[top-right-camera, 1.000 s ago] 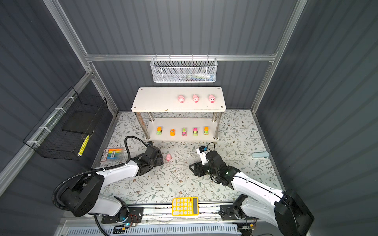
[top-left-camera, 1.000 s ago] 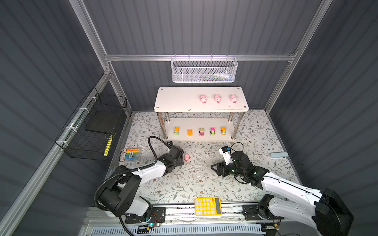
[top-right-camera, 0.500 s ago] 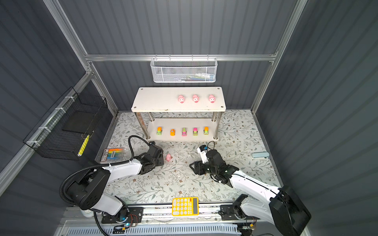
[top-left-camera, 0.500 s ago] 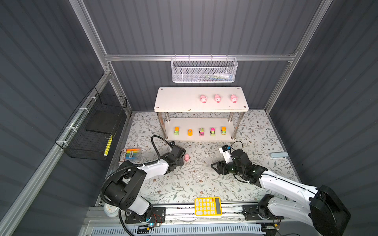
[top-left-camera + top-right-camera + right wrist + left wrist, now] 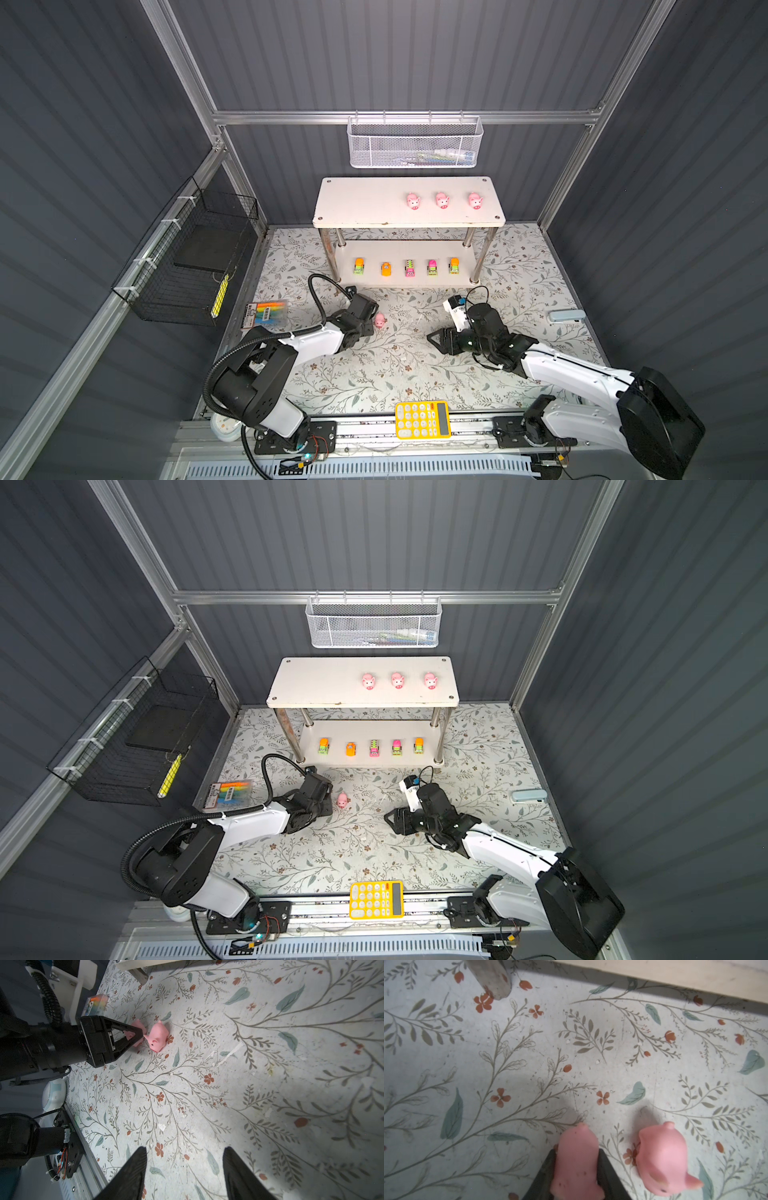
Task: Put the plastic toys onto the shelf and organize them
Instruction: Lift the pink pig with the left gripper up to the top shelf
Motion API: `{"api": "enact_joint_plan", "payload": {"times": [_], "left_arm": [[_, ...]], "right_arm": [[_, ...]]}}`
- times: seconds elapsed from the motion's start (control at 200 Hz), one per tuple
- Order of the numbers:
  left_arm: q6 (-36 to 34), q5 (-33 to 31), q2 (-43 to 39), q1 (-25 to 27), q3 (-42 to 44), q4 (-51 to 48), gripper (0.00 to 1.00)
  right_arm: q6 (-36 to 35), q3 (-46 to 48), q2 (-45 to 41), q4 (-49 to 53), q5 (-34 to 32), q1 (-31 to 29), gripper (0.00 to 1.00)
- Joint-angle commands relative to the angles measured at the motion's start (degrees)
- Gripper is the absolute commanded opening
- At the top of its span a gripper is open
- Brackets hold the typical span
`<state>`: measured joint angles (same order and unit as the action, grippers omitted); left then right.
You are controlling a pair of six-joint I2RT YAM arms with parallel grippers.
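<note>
One pink pig (image 5: 577, 1169) is between the closing jaws of the left gripper (image 5: 577, 1156), low on the floral mat (image 5: 395, 370) before the shelf (image 5: 361, 208)'s front left leg. A second pig (image 5: 379, 321) lies just beside it. Three pigs (image 5: 442, 200) occupy the top board's right end, five vehicles (image 5: 409, 268) the lower board. The right gripper (image 5: 185, 1150) hangs partly open, empty.

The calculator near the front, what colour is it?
The calculator is yellow with pale keys, clearest in a top view.
</note>
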<state>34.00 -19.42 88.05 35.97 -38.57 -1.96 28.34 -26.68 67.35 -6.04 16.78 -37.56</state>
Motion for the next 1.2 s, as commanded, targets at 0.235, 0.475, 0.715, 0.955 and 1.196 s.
{"api": "enact_joint_plan", "payload": {"times": [0.235,0.475,0.715,0.955,1.196], "left_arm": [[0.32,-0.71,-2.92,0.28,-3.9,-6.99,0.28],[0.84,1.13,-7.56,0.31,-9.03,-16.09,0.28],[1.17,3.13,-11.45,0.29,-23.49,-33.18,0.29],[0.0,5.93,-12.36,0.42,-41.67,-45.43,0.3],[-3.06,7.42,-9.66,0.42,-59.88,-49.79,0.31]], "right_arm": [[0.84,-0.48,2.67,-1.21,1.29,0.33,0.6],[1.08,-0.79,4.17,-1.77,1.85,0.38,0.6],[1.23,-0.91,4.84,-0.99,1.85,0.39,0.6],[0.88,-1.75,6.42,-0.64,1.85,0.43,0.6],[1.16,-2.17,7.89,-0.91,3.96,0.42,0.6]]}}
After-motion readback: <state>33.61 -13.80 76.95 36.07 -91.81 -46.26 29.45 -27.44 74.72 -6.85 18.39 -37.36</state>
